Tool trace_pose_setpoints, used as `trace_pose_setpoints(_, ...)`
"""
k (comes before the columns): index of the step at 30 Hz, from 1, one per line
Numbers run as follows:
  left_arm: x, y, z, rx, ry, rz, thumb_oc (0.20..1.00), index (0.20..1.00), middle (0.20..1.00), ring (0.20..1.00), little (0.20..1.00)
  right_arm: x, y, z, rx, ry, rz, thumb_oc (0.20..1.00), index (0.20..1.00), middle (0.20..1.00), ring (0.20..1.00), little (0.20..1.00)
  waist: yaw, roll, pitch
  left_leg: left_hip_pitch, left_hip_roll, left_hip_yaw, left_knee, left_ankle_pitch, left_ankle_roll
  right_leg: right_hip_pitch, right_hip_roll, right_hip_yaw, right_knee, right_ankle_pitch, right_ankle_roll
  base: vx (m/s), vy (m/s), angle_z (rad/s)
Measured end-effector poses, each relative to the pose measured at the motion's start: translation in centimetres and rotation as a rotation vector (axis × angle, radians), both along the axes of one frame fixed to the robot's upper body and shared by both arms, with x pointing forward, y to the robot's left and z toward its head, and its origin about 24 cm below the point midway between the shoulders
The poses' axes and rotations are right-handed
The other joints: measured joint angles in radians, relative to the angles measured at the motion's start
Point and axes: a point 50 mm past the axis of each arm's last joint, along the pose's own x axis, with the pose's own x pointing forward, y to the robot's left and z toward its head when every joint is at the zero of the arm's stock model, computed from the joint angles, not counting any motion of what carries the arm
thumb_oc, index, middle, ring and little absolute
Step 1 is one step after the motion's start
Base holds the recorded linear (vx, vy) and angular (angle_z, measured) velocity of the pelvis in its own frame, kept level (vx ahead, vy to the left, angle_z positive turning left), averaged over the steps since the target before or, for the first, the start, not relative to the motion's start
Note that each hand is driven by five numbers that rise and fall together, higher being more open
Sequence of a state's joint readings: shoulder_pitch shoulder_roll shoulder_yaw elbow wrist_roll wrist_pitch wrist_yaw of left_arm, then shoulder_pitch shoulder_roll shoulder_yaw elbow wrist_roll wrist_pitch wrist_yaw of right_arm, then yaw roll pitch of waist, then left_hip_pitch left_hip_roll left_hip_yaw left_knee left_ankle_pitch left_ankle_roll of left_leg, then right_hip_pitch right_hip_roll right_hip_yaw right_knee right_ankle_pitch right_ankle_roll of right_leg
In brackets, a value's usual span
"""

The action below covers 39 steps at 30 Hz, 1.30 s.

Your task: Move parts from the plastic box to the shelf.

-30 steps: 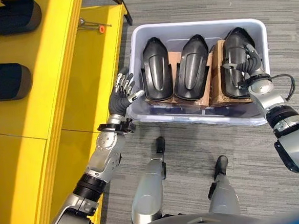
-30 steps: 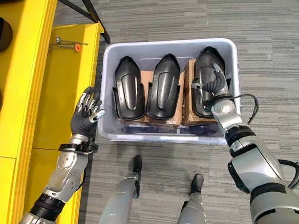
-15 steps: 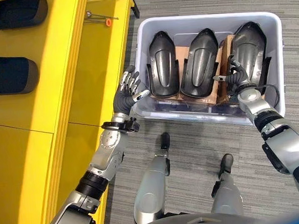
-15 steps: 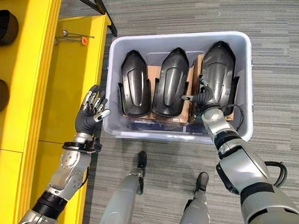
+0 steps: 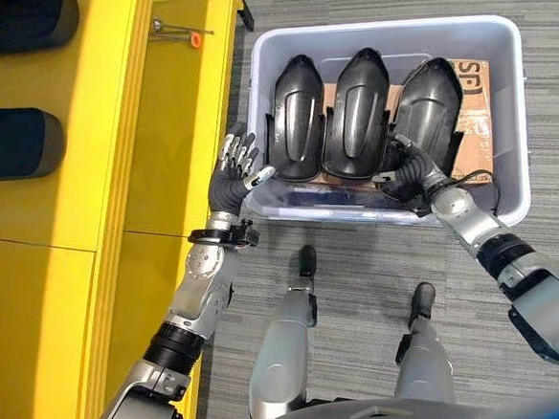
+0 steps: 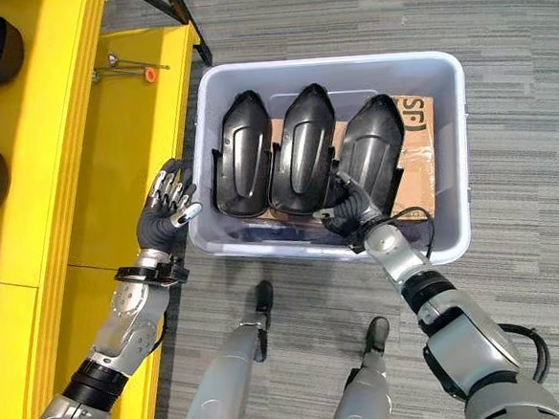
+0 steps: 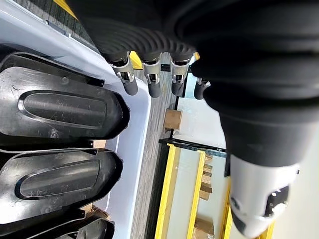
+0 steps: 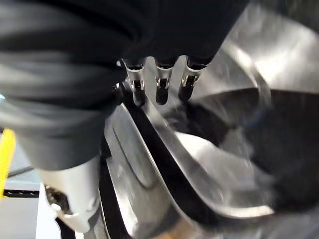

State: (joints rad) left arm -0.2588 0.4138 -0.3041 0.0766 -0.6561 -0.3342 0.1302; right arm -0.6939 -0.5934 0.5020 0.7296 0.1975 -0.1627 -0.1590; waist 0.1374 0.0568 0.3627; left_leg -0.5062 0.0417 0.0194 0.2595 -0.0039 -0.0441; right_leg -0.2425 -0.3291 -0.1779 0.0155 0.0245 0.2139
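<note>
My right hand (image 5: 409, 170) is open at the lower edge of the rightmost black moulded part (image 5: 429, 113), tilted at the plastic box's (image 5: 507, 107) three o'clock side; my left hand (image 5: 235, 169) waits relaxed outside at nine; I should lift straight only once I grip it, clearing its neighbour

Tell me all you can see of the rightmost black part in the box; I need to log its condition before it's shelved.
The rightmost black part is a glossy, moulded shell that looks like plastic, with a rounded far end and a raised centre panel. It lies tilted in the plastic box, leaning toward the middle part, over brown cardboard. The right hand is at its near end, fingers spread open. No damage is visible.
</note>
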Motion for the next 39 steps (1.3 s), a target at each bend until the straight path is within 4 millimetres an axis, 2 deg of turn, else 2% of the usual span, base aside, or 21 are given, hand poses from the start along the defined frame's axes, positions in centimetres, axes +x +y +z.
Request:
trace_pose_setpoints(2, -0.3, 0.6, -0.1, -0.009, 0.002, 0.024, 1.0, 1.0, 1.0, 1.0, 1.0, -0.9, -0.1, 2.6, 0.002, -0.116, 0.053, 1.0, 1.0, 1.0, 1.0, 1.0, -0.011, -0.01, 0.005, -0.003, 0.002, 0.001, 0.0, 0.0, 0.0, -0.005, 0.003, 0.002, 0.003, 0.001, -0.001, 0.0, -0.011, -0.04)
trace_pose_setpoints(3, -0.4, 1.4, -0.2, -0.011, 0.003, 0.052, 1.0, 1.0, 1.0, 1.0, 1.0, -1.4, -0.2, 4.6, -0.001, -0.206, 0.078, 1.0, 1.0, 1.0, 1.0, 1.0, -0.023, -0.027, 0.008, -0.005, 0.007, 0.005, 0.0, 0.0, 0.0, -0.011, 0.006, 0.006, 0.003, 0.003, -0.004, 0.0, -0.021, -0.14)
trace_pose_setpoints(6, -0.4, 1.9, 0.0, -0.016, -0.005, 0.073, 1.0, 1.0, 1.0, 1.0, 1.0, -2.1, -1.4, 6.5, 0.025, -0.31, 0.037, 1.0, 1.0, 1.0, 1.0, 1.0, -0.042, -0.049, 0.007, -0.012, 0.016, 0.006, 0.003, 0.0, 0.0, -0.022, 0.013, 0.011, 0.003, 0.006, -0.008, 0.01, -0.023, -0.07)
trace_pose_setpoints(9, -0.5, 2.8, 0.3, -0.029, -0.017, 0.113, 1.0, 1.0, 1.0, 1.0, 1.0, -3.5, -2.1, 10.0, -0.039, -0.476, 0.025, 1.0, 1.0, 1.0, 1.0, 1.0, -0.054, -0.053, 0.009, -0.032, 0.018, 0.012, 0.006, 0.001, 0.001, -0.044, 0.015, 0.017, 0.003, 0.012, -0.009, 0.01, -0.012, -0.05)
trace_pose_setpoints(12, -0.6, 3.0, 0.2, -0.025, -0.013, 0.118, 1.0, 1.0, 1.0, 1.0, 1.0, -3.8, -2.4, 11.0, -0.079, -0.536, 0.002, 1.0, 1.0, 1.0, 1.0, 1.0, -0.057, -0.056, 0.008, -0.033, 0.019, 0.016, 0.007, 0.001, 0.001, -0.046, 0.015, 0.021, 0.0, 0.013, -0.008, 0.0, -0.012, -0.03)
trace_pose_setpoints(16, -0.6, 2.9, 0.2, -0.022, -0.013, 0.117, 1.0, 1.0, 1.0, 1.0, 1.0, -4.3, -1.1, 12.2, -0.061, -0.639, 0.018, 1.0, 1.0, 1.0, 1.0, 1.0, -0.063, -0.057, 0.008, -0.033, 0.02, 0.02, 0.006, 0.0, 0.002, -0.049, 0.015, 0.026, -0.001, 0.014, -0.009, 0.0, 0.0, -0.01)
trace_pose_setpoints(18, -0.6, 2.9, 0.2, -0.015, -0.015, 0.117, 1.0, 1.0, 1.0, 1.0, 1.0, -4.2, -0.2, 11.7, -0.002, -0.65, 0.015, 1.0, 1.0, 1.0, 1.0, 1.0, -0.065, -0.057, 0.009, -0.034, 0.02, 0.021, 0.006, 0.0, 0.003, -0.05, 0.015, 0.027, -0.001, 0.014, -0.009, 0.0, -0.001, -0.02)
trace_pose_setpoints(19, -0.6, 2.8, 0.3, -0.008, -0.02, 0.115, 1.0, 1.0, 1.0, 1.0, 1.0, -3.8, 0.1, 10.8, 0.031, -0.624, 0.005, 1.0, 1.0, 1.0, 1.0, 1.0, -0.062, -0.058, 0.009, -0.034, 0.02, 0.023, 0.006, 0.0, 0.003, -0.052, 0.014, 0.028, -0.001, 0.015, -0.008, 0.0, 0.0, 0.0)
trace_pose_setpoints(21, -0.5, 2.8, 0.5, -0.014, -0.023, 0.129, 1.0, 1.0, 1.0, 1.0, 1.0, -2.9, -0.4, 9.0, 0.065, -0.562, -0.059, 1.0, 1.0, 1.0, 1.0, 1.0, -0.058, -0.058, 0.009, -0.036, 0.019, 0.022, 0.006, 0.0, 0.003, -0.053, 0.014, 0.028, -0.001, 0.015, -0.008, 0.0, 0.0, 0.0)
trace_pose_setpoints(27, -0.3, 2.6, 0.5, -0.023, -0.023, 0.135, 1.0, 1.0, 1.0, 1.0, 1.0, -1.3, -0.2, 6.3, 0.187, -0.458, -0.142, 1.0, 1.0, 1.0, 1.0, 1.0, -0.06, -0.058, 0.009, -0.037, 0.019, 0.022, 0.005, 0.0, 0.003, -0.054, 0.014, 0.028, -0.004, 0.016, -0.008, 0.0, 0.0, 0.0)
trace_pose_setpoints(30, -0.2, 2.6, 0.8, -0.025, -0.031, 0.138, 1.0, 1.0, 1.0, 1.0, 1.0, -0.7, -0.8, 3.9, 0.259, -0.352, -0.207, 1.0, 1.0, 1.0, 1.0, 1.0, -0.041, -0.057, 0.009, -0.038, 0.016, 0.022, 0.003, 0.0, 0.003, -0.054, 0.012, 0.027, -0.006, 0.016, -0.007, 0.0, 0.0, 0.0)
trace_pose_setpoints(36, -0.4, 2.7, 0.4, -0.025, -0.017, 0.146, 1.0, 1.0, 1.0, 1.0, 1.0, -0.6, -0.7, 4.1, 0.281, -0.356, -0.21, 1.0, 1.0, 1.0, 1.0, 1.0, -0.031, -0.057, 0.01, -0.038, 0.014, 0.021, 0.003, 0.0, 0.003, -0.053, 0.011, 0.027, -0.007, 0.016, -0.007, 0.0, 0.0, 0.0)
trace_pose_setpoints(39, -0.4, 2.4, 0.4, -0.022, -0.018, 0.135, 1.0, 1.0, 1.0, 1.0, 1.0, 0.1, -1.2, 3.4, 0.279, -0.304, -0.245, 1.0, 1.0, 1.0, 1.0, 1.0, -0.029, -0.056, 0.01, -0.038, 0.014, 0.021, 0.004, 0.0, 0.003, -0.052, 0.011, 0.027, -0.007, 0.017, -0.007, 0.0, 0.0, 0.0)
